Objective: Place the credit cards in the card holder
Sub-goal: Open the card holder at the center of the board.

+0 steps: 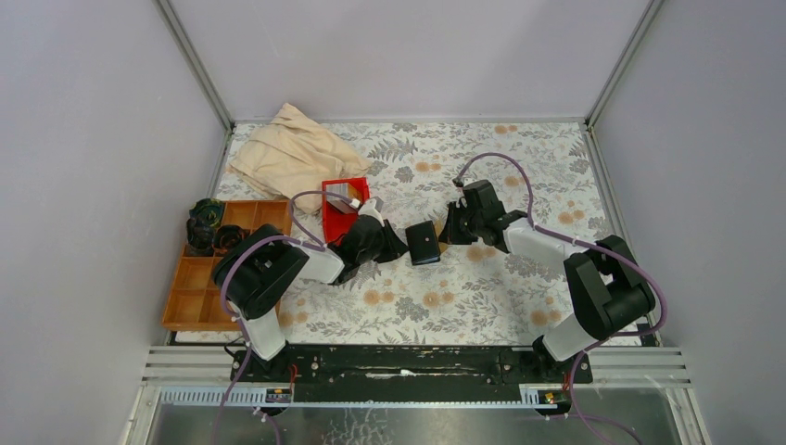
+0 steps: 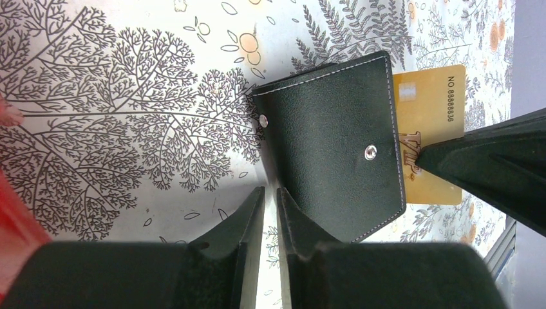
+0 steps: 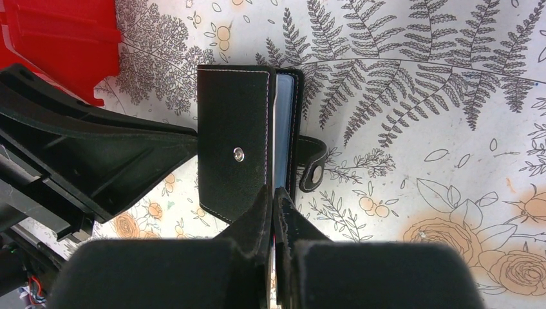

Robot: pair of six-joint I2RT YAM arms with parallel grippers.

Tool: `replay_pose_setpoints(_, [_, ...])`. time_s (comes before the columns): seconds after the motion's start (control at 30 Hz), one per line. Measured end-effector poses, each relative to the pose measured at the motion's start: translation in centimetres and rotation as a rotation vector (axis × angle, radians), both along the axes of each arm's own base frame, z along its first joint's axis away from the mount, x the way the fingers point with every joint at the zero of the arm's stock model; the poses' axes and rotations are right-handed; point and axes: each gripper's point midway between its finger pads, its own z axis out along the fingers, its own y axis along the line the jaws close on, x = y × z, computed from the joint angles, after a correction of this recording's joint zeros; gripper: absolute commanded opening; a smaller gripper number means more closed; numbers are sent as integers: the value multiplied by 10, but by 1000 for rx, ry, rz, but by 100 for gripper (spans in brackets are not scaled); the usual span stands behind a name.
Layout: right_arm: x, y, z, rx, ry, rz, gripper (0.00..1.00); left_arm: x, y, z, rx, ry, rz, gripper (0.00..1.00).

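The card holder (image 1: 424, 243) is a black wallet lying mid-table between my two grippers. In the left wrist view the card holder (image 2: 335, 145) shows two snap studs, and a tan credit card (image 2: 430, 122) sticks out of its far edge. My right gripper (image 1: 450, 230) is shut on that card; in the right wrist view it (image 3: 273, 196) holds the card edge-on at the open side of the card holder (image 3: 232, 148). My left gripper (image 1: 399, 247) sits against the wallet's near edge. Its jaws (image 2: 270, 196) are almost together with nothing between them.
A red bin (image 1: 338, 221) holding more cards (image 1: 345, 193) stands behind the left gripper, and its corner also shows in the right wrist view (image 3: 58, 32). A brown compartment tray (image 1: 195, 287) with dark items lies at the left. A beige cloth (image 1: 292, 153) lies at the back left.
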Motion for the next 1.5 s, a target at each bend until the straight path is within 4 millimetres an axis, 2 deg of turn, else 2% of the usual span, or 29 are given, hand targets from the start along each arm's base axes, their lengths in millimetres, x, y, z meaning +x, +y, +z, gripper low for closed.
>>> replay_pose_setpoints(0.53, [-5,8,5,80,0,-10,0,-2,-1,-1,-19,-7,2,18])
replay_pose_setpoints(0.9, [-9,8,6,114,-8,-28,0,-8,-10,-2,-24,-15,-23,17])
replay_pose_setpoints(1.27, [-12,12,5,157,-8,-29,0,-24,-29,-2,-37,-16,-75,17])
replay_pose_setpoints(1.5, [-16,11,5,167,-10,-24,0,-24,-46,-3,-63,-14,-97,18])
